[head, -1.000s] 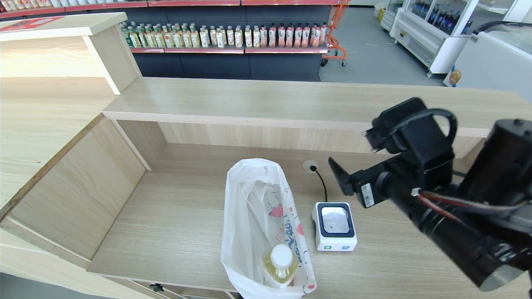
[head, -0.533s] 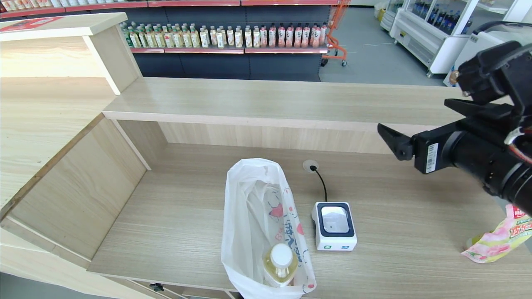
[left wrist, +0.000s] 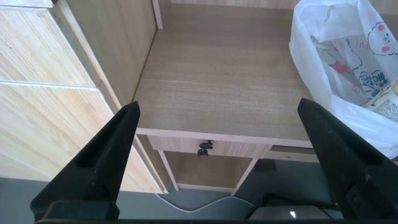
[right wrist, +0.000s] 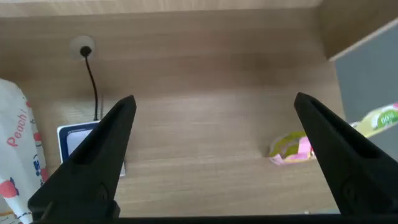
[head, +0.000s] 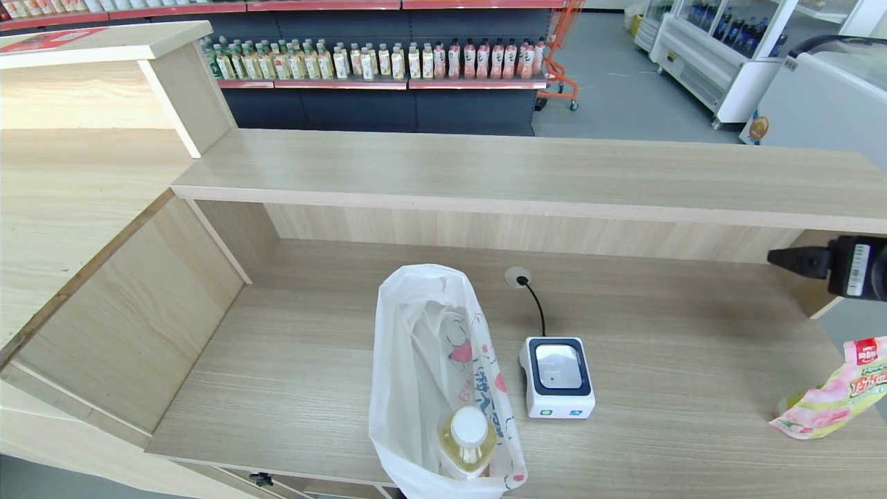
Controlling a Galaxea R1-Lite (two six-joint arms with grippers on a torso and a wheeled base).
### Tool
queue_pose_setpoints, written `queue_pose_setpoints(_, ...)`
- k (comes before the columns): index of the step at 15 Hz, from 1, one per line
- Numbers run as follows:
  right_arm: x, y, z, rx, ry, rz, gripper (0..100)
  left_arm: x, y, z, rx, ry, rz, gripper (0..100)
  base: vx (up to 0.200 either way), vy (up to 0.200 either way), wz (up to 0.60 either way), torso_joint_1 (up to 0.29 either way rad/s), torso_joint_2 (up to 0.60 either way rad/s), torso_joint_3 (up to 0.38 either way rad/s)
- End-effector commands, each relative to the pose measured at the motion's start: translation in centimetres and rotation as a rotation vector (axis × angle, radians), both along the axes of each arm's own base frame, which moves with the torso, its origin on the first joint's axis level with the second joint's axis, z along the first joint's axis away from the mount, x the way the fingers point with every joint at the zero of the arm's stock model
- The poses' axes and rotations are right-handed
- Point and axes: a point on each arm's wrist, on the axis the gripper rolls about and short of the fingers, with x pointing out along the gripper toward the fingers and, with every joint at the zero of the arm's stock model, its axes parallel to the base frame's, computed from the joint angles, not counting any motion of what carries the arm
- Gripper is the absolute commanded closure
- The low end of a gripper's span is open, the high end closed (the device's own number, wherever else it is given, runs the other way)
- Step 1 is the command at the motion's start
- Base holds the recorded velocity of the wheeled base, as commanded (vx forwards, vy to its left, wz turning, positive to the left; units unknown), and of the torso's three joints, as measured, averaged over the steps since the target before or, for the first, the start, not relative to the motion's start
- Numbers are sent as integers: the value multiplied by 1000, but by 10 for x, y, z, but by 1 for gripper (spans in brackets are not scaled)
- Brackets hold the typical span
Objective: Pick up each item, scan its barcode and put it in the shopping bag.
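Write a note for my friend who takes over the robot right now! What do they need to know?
Left gripper: open, empty, over the counter's front edge, beside the shopping bag.
Right gripper: open, empty, above the counter between the scanner and the pink pouch.
Done: a bottle of yellow liquid stands in the bag.
Left: the pouch lies at the counter's right edge, partly over it. Pick it up, scan it, bag it.

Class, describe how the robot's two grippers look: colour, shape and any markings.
Both the left gripper and the right gripper are matt black, each with two flat, wedge-shaped jaws tapering to narrow tips. The right gripper's body carries a white barcode label.
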Motion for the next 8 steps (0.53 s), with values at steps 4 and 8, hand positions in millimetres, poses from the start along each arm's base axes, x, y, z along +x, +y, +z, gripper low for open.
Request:
queue_pose_setpoints(4,-43,-18,-24,148,81,-146,0,0,0,0,0,0,0,0,0,0,0,0,0,0)
queue_pose_setpoints(8,-43,-19,-6,125,0,38,0,0,0,0,0,0,0,0,0,0,0,0,0,0)
